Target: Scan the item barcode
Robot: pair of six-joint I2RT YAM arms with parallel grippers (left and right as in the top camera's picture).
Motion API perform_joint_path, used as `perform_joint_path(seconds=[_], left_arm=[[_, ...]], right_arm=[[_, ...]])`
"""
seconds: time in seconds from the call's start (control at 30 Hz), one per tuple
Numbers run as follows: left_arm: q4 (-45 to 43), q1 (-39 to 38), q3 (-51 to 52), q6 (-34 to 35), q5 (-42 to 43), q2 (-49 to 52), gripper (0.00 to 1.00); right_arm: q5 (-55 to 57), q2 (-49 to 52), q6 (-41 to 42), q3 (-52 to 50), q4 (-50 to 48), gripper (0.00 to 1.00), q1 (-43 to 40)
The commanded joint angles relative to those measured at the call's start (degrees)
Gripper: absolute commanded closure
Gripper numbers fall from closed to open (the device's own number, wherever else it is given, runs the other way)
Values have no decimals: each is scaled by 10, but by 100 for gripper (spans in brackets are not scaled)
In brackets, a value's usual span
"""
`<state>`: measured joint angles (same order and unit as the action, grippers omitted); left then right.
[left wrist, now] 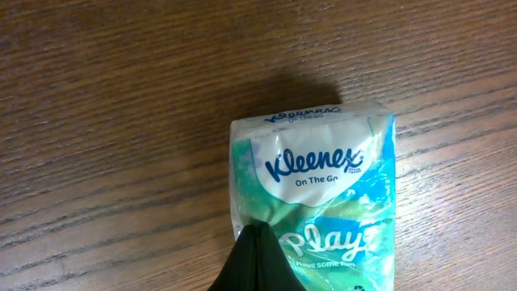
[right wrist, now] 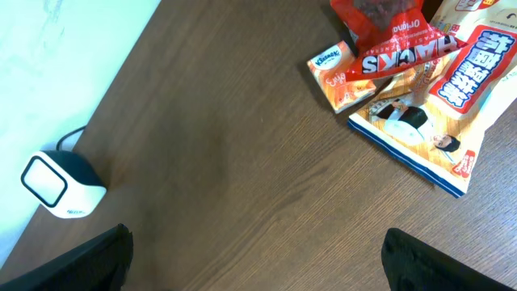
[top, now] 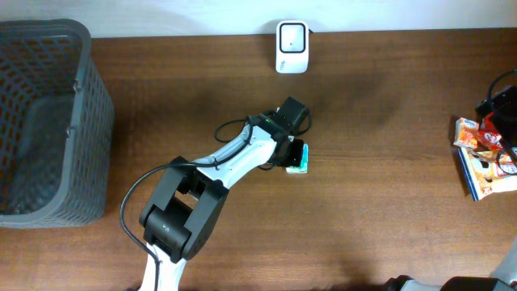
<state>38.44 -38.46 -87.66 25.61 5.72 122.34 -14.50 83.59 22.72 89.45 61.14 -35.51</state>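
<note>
Kleenex pack [left wrist: 323,178], six o'clock of the scanner [top: 292,47], lies under the shut left claw [top: 296,153]; right claw [right wrist: 254,242] gapes released.

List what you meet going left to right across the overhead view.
Grey mesh basket → Kleenex pack, under the left gripper → pile of snack packets at the right edge.

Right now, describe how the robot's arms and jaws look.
The left arm has white link shells and boxy black joints, with a black cable looping along it. Its jaws are black. The right jaws show only as two dark shapes low in the right wrist view.
</note>
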Motion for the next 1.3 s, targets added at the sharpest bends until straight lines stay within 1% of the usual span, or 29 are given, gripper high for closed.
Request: perform_joint_path(seconds=[0.0,0.1,0.33,0.87,1.03,1.13,1.27], left_arm=[[13,-1,33,23,-10,33,100],[18,-1,33,82,-10,33,100],[17,-1,33,98,-10,33,100],[37,5,24,97,-10,32,100],[63,4,-33,46,-10,-2,100],[59,3,-43,43,-10,-25,100],[60,-3,-43,43,-10,-10,100]], right_arm=[[-1,0,3,1,0,2,-1],[-1,0,3,1,0,2,-1],[-1,0,3,1,0,2,-1],[-1,0,3,1,0,2,-1],[-1,0,3,1,0,2,-1],[-1,0,3,1,0,2,-1],[-1,0,3,1,0,2,-1]])
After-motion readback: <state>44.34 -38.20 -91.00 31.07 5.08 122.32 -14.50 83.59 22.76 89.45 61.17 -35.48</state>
